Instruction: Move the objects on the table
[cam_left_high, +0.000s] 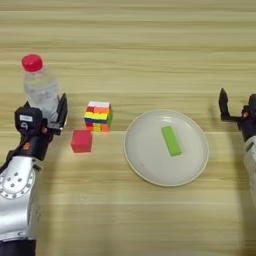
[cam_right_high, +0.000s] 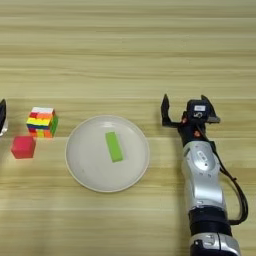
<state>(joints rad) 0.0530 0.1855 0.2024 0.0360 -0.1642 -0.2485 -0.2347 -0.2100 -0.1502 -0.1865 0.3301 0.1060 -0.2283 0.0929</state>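
Left gripper (cam_left_high: 50, 112) is at the clear bottle (cam_left_high: 40, 85) at table (cam_left_high: 150, 50) left, fingers on either side of its base, apparently clamped on it. Right gripper (cam_right_high: 185, 107) is open, empty, just right of the cream plate (cam_right_high: 85, 170). One green block (cam_right_high: 113, 146) lies on the plate. One red cube (cam_left_high: 81, 141) is just right of the left gripper, in front of one striped puzzle cube (cam_left_high: 98, 116).
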